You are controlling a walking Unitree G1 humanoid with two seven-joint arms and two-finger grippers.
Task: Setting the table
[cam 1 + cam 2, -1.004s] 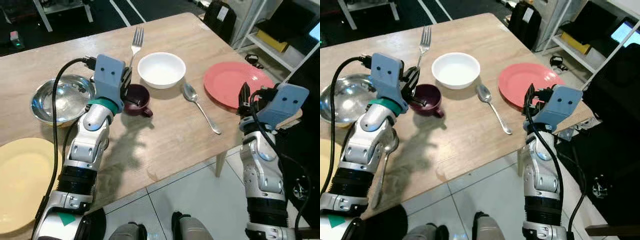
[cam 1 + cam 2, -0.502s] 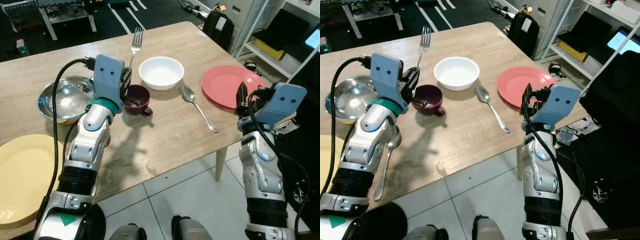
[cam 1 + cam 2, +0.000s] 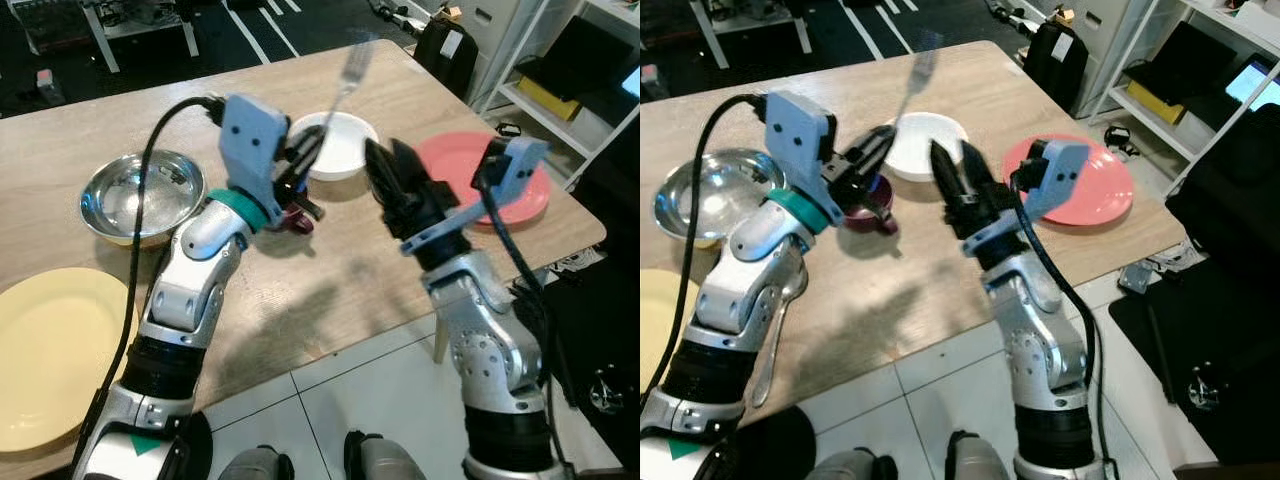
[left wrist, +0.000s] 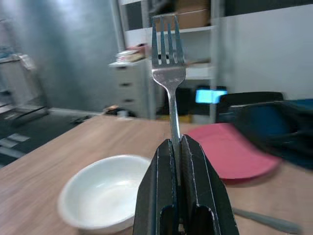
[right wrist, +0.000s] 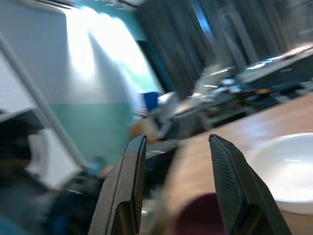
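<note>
My left gripper (image 3: 310, 150) is shut on the handle of a steel fork (image 4: 168, 73), which stands tines-up in the air over the near side of the white bowl (image 3: 338, 160). In the head views the fork (image 3: 350, 68) is blurred. My right gripper (image 3: 385, 152) is open just to the right of the left one, at the middle of the table, with nothing between its fingers (image 5: 128, 186). The pink plate (image 3: 470, 175) lies at the right, partly behind the right arm. A maroon cup (image 3: 297, 220) sits under the left gripper, mostly hidden.
A steel bowl (image 3: 140, 195) sits at the left and a yellow plate (image 3: 50, 350) at the near left corner. A spoon (image 3: 777, 320) lies under my left arm. The table's near edge (image 3: 330, 350) runs below both arms. Shelves and a dark bag (image 3: 445, 45) stand beyond the far right corner.
The fork, which lay on the table beyond the cup, is now lifted in my left gripper. My right arm swung from the table's right edge to the middle.
</note>
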